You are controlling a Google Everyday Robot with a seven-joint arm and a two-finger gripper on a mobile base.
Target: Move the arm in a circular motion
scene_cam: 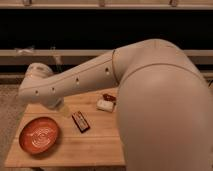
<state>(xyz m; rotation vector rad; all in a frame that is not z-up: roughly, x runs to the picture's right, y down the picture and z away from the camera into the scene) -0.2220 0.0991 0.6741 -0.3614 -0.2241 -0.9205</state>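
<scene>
Hanging under the far-left joint of the arm [150, 100], the gripper [64, 108] showed only as a narrow pale tip, pointed down over the back-left part of the wooden table [100, 145]. Open or closed: could not tell, as the tip blurred into the table top.

Arm: the cream-white tube segment with a row of dark screw holes ran from a rounded joint at far left, up and right across the view. It widened into a very large rounded segment that filled the right half of the view and hid the table's right side.

On the table:
- orange-red bowl [40, 135], front left, below and left of the gripper, apart from it;
- small dark rectangular item [80, 121], just right of the bowl, lying flat at a slant;
- small white object with a red part [106, 103], further back, close to the arm's large segment.

Behind: dark wall with pale horizontal rails.
</scene>
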